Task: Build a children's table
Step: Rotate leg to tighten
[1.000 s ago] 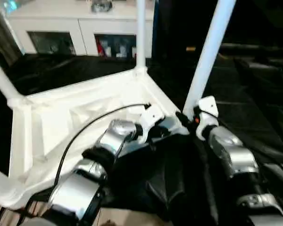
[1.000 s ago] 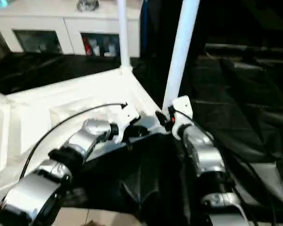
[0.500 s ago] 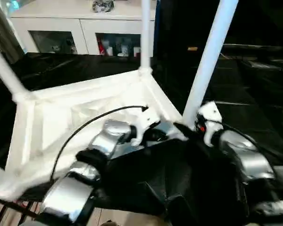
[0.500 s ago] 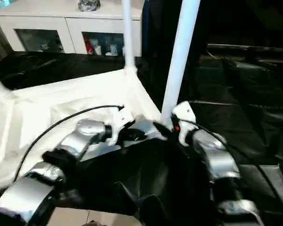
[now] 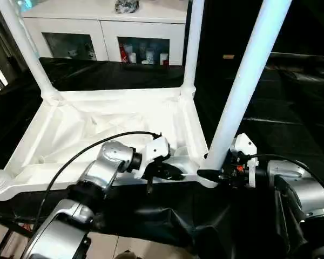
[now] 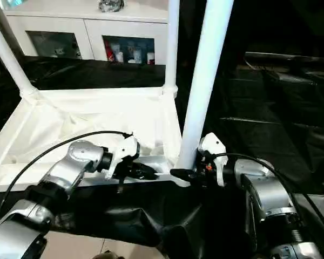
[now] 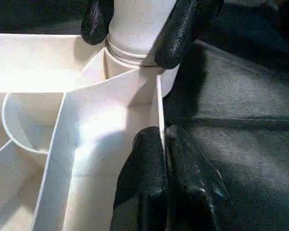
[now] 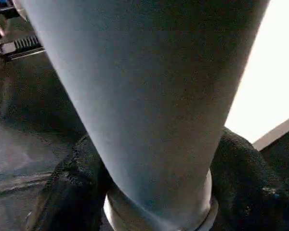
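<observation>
The white plastic rectangular tabletop (image 5: 113, 127) is lying upside down on the black-draped worktop (image 5: 291, 124), its ribbed underside facing up and its near edge lying right at both tools. The left tool (image 5: 170, 172) is pinching that near rim wall, its two black fingers (image 7: 151, 187) pressed together with the thin white wall between them, just beside the near corner socket. The right tool (image 5: 208, 174) is reaching in from the other side of that socket, and its black fingers (image 7: 180, 29) are sitting on either side of the long white tubular leg (image 5: 248, 81) at its base, against the tube just above the socket; the fingers are clamped around the leg. This leg is standing upright from the socket directly above the right tool. Two more white legs (image 5: 189, 48) are standing in the far corners beyond the left tool, and a fourth socket is showing far out to the left tool's side. A white cabinet (image 5: 97, 27) with glass doors is standing beyond the worktop.
</observation>
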Controlling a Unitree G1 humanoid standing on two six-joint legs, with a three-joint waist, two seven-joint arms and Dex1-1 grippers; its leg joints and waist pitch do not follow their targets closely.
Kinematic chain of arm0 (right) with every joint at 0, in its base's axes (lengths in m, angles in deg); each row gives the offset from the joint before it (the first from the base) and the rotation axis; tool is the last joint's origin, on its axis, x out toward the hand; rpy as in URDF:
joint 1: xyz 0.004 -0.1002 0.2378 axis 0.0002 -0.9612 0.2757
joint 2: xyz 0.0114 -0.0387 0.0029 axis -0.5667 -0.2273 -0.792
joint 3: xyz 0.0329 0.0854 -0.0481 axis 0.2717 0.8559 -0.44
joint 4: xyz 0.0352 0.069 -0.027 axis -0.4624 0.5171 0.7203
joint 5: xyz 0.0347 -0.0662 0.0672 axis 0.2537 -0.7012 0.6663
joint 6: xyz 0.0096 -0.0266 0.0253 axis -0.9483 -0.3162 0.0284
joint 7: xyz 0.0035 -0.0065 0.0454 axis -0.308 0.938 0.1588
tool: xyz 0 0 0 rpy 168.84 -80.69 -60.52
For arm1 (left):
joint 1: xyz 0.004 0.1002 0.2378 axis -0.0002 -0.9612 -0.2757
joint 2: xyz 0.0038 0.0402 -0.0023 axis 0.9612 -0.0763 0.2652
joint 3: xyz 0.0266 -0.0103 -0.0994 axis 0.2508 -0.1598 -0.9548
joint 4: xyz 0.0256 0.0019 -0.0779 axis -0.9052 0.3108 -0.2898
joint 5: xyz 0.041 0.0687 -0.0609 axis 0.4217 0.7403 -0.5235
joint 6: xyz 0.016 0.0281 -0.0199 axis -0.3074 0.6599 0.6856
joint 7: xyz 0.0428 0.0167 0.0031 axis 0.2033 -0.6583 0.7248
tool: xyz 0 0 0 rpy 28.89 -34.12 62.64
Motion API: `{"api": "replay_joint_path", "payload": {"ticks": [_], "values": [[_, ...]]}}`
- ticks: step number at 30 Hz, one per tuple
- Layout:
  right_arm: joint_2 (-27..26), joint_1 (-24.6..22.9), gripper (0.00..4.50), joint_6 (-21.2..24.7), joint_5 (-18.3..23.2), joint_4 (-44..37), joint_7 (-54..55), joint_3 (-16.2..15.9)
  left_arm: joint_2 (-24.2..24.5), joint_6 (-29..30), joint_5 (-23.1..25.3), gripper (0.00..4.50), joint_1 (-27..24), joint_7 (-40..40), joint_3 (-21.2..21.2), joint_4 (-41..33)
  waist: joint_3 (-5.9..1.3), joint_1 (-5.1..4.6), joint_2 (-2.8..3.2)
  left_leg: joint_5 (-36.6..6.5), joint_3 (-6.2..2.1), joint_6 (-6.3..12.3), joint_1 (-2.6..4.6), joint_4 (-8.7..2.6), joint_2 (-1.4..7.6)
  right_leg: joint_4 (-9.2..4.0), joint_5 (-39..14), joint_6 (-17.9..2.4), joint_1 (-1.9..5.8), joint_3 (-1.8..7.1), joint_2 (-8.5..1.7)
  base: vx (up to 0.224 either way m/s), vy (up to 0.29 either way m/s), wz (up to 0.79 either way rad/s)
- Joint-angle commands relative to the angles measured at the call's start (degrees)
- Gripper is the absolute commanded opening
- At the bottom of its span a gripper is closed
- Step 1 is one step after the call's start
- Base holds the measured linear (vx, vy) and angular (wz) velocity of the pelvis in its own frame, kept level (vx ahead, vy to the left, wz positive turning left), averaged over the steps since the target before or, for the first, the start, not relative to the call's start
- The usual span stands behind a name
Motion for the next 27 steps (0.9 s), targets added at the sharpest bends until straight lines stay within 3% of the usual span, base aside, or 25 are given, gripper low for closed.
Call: {"api": "replay_joint_path", "payload": {"ticks": [1, 9, 10, 11, 14, 16, 23, 24, 26, 27], "values": [[-0.24, -0.35, 2.65, 0.93, 0.55, -0.99, -1.5, -2.36, -1.29, -0.14, -3.4, 0.0, 0.19, -2.25, -0.01, -3.06, -3.18, -0.04, -1.51, -12.43, -0.86, 3.93, 0.3, -4.12, 3.34, -4.59, -19.39, -10.47, 2.81, 3.12, -4.38, 0.0, 0.0, 0.0], [-1.83, -0.85, 2.56, 1.52, -0.22, -1.42, -0.31, -2.98, -2.73, 0.46, -2.89, 0.0, 0.48, 1.27, -0.5, -2.75, -3.12, -0.1, -1.63, -12.28, -0.81, 3.82, 0.21, -4.04, 3.2, -4.65, -19.67, -10.1, 2.79, 3.1, -4.34, 0.0, 0.0, 0.0], [-5.01, 0.54, 2.56, 0.76, -3.27, 2.67, 8.56, -2.08, -4.96, 0.58, -1.44, 0.0, 2.34, 7.35, -1.38, 0.32, -2.94, -0.35, -1.57, -12.74, -0.86, 3.29, 0.28, -4.19, 3.17, -4.9, -21.13, -9.62, 2.52, 3.09, -4.22, 0.0, 0.0, 0.0], [-5.17, 0.62, 2.56, 0.73, -3.4, 2.88, 9.01, -2.02, -5.06, 0.58, -1.38, 0.0, 2.43, 7.6, -1.41, 0.46, -2.94, -0.35, -1.57, -12.74, -0.86, 3.29, 0.28, -4.19, 3.17, -4.9, -21.13, -9.62, 2.52, 3.09, -4.22, 0.0, 0.0, 0.0], [-9.21, 3.09, 2.55, -0.04, -6.81, 8.93, 20.91, -0.33, -7.78, 0.69, -0.37, 0.0, 5.19, 13.31, -2.26, 4.44, -2.92, -1.32, -1.43, -14.92, -1.15, 1.0, 0.55, -4.39, 2.71, -5.48, -25.77, -8.02, 2.4, 2.82, -4.22, 0.0, 0.0, 0.0], [-10.56, 3.76, 2.55, 0.21, -7.11, 10.39, 23.67, 0.19, -9.12, 0.58, 0.28, 0.0, 6.76, 16.2, -2.48, 6.59, -2.94, -1.83, -1.59, -15.48, -1.16, 1.24, 0.62, -4.35, 2.74, -5.56, -24.58, -8.09, 2.52, 2.95, -4.26, 0.0, 0.0, 0.0], [-18.82, 7.4, 2.5, 0.48, -8.92, 14.75, 38.73, 2.79, -14.44, 0.65, 2.61, 0.0, 13.6, 29.42, -3.78, 15.43, -3.29, -1.89, -1.19, -13.74, -1.08, 1.15, 0.61, -4.2, 2.58, -5.04, -19.22, -9.45, 2.73, 2.99, -4.06, 0.0, 0.0, 0.0], [-20.56, 7.46, 3.02, 0.87, -6.74, 14.61, 36.99, 3.2, -15.34, 0.39, 2.91, 0.0, 14.9, 31.09, -4.24, 17.16, -3.26, -1.85, -1.09, -13.54, -0.97, 1.47, 0.52, -4.15, 2.49, -5.11, -18.16, -9.62, 2.77, 3.08, -4.04, 0.0, 0.0, 0.0], [-20.88, 7.3, 3.15, 0.85, -6.31, 14.12, 36.36, 3.02, -15.54, 0.11, 2.98, 0.0, 15.19, 30.82, -4.23, 17.56, -3.37, -1.59, -1.07, -13.41, -0.99, 1.9, 0.68, -4.07, 2.58, -5.0, -16.99, -10.08, 2.86, 3.1, -4.18, 0.0, 0.0, 0.0], [-20.82, 6.91, 3.14, 1.11, -5.8, 13.17, 35.04, 2.73, -15.52, -0.17, 2.98, 0.0, 15.29, 30.49, -4.12, 17.71, -3.41, -1.53, -1.2, -12.02, -0.97, 2.87, 0.27, -4.05, 2.55, -4.72, -14.79, -10.6, 3.14, 3.06, -4.17, 0.0, 0.0, 0.0]]}}
